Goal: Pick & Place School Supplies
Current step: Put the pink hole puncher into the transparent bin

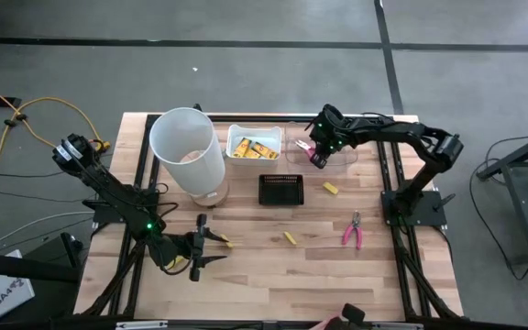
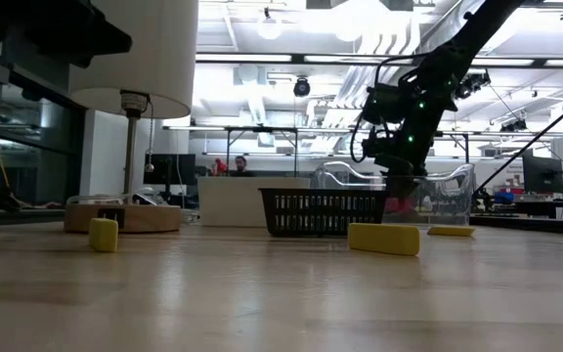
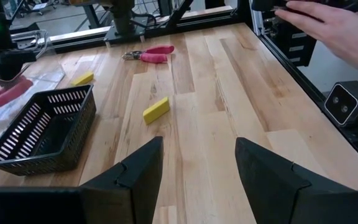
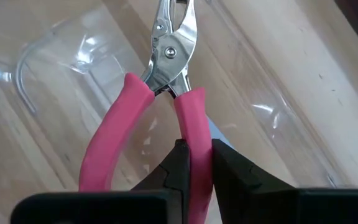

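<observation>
Right gripper (image 4: 194, 163): clamped on one handle of the pink pliers (image 4: 166, 93), over the clear tray (image 1: 324, 151) at 1 o'clock.
Left gripper (image 3: 197, 163): half open, empty, at 7 o'clock.
Second pliers (image 1: 353, 230): at 4 o'clock.

I've got one pink-handled pliers (image 4: 166, 93) pinched by a single handle in my right pincer (image 4: 194, 163), metal nose pointing away from me, hanging over the clear tray (image 1: 324, 154) at about 1 o'clock on the table. The second pink pliers (image 1: 353, 230) lies flat down around 4 o'clock. Yellow packets (image 1: 251, 148) sit piled in the white tray (image 1: 255, 131) at 12. One little yellow block (image 1: 330, 189) rests near 2 o'clock, another (image 1: 290, 237) around 5.
</observation>
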Available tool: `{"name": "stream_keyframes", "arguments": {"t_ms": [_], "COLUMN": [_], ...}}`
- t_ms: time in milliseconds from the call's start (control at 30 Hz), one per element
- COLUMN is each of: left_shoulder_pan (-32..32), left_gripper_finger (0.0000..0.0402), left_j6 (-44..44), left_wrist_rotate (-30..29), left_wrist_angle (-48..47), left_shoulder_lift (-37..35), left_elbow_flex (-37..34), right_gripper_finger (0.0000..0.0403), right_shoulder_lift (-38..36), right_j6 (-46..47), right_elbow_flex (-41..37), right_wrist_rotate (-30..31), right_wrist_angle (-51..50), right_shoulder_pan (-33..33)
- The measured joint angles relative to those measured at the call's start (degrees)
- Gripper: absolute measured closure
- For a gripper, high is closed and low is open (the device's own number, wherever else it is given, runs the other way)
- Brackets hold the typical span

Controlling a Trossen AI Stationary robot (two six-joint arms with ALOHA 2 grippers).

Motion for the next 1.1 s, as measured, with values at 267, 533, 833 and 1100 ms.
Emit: {"name": "stream_keyframes", "arguments": {"t_ms": [267, 533, 833, 1100], "left_shoulder_pan": [0.0, 0.0, 0.0, 0.0], "left_gripper_finger": [0.0208, 0.0208, 0.0208, 0.0208], "left_j6": [0.0, 0.0, 0.0, 0.0], "left_wrist_rotate": [0.0, 0.0, 0.0, 0.0], "left_wrist_angle": [0.0, 0.0, 0.0, 0.0], "left_shoulder_lift": [0.0, 0.0, 0.0, 0.0], "left_elbow_flex": [0.0, 0.0, 0.0, 0.0], "right_gripper_finger": [0.0323, 0.0298, 0.0294, 0.0292], "right_shoulder_lift": [0.0, 0.0, 0.0, -2.25], "right_j6": [0.0, 0.03, 0.0, -0.34], "right_elbow_flex": [0.0, 0.0, 0.0, 0.04], "right_wrist_rotate": [-0.69, -0.91, -0.17, -0.16], "right_wrist_angle": [0.03, 0.05, 0.73, 0.85], "right_shoulder_pan": [0.04, 0.04, 0.04, 0.04]}}
